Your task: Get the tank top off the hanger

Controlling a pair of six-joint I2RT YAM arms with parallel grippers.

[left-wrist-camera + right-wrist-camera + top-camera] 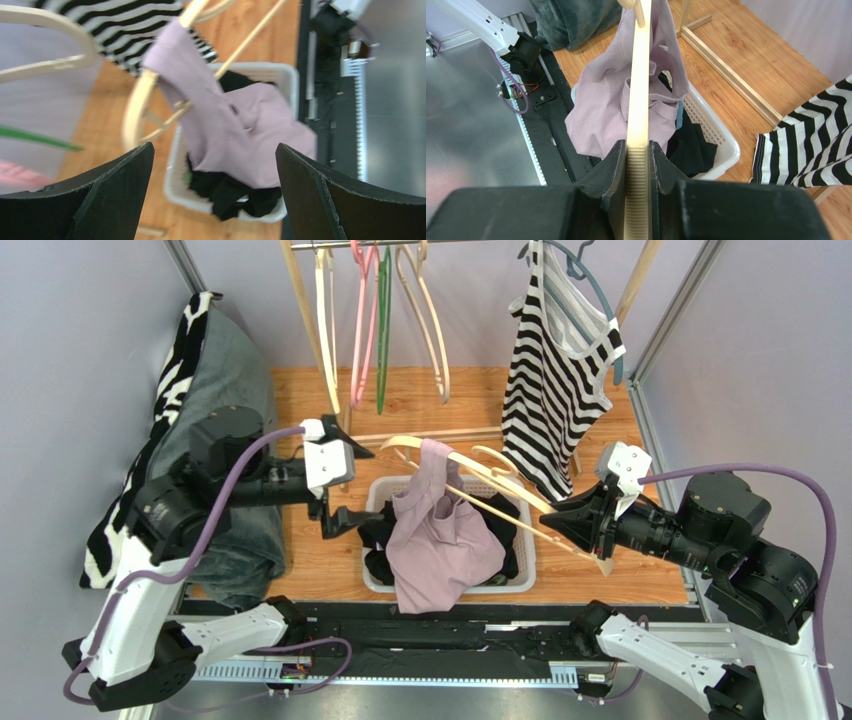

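**Freeing the lilac tank top: one strap left on the wooden hanger**

Top view. The right claw (pixel 590 530) is pinching the near end of the wooden hanger (pixel 500 495) and holding it slanted over the white laundry basket (pixel 527 570). The lilac tank top (pixel 435 545) is hanging by a strap looped over the hanger's far shoulder. Its body is drooping into the basket, onto black garments (pixel 375 535). The left claw (pixel 350 485) is standing spread wide just beside the basket's left rim, gripping nothing and apart from the cloth. A striped top (pixel 555 390) is hanging at the rail behind, uninvolved.

Left wrist view (blurred). The left claw (pixel 214 147) is gaping, with both fingers well apart. The tank top (pixel 240 130) is showing between them but beyond the tips, not touching. The hanger's curved shoulder (pixel 135 110) is sitting up and to the left of the cloth.

Right wrist view. The right claw (pixel 637 147) is pressing its jaws onto the ribbed end of the hanger (pixel 638 100). The tank top (pixel 601 110) is draping farther along the arm, well apart from this claw.

Judgement on the step. The strap wants taking close to the hanger's shoulder, not by the loose body cloth. It should be drawn outward past the arm's tip while the right claw is keeping the hanger steady, its far end dipping slightly. A pull across the hanger is risking twisting it out of the pinch.
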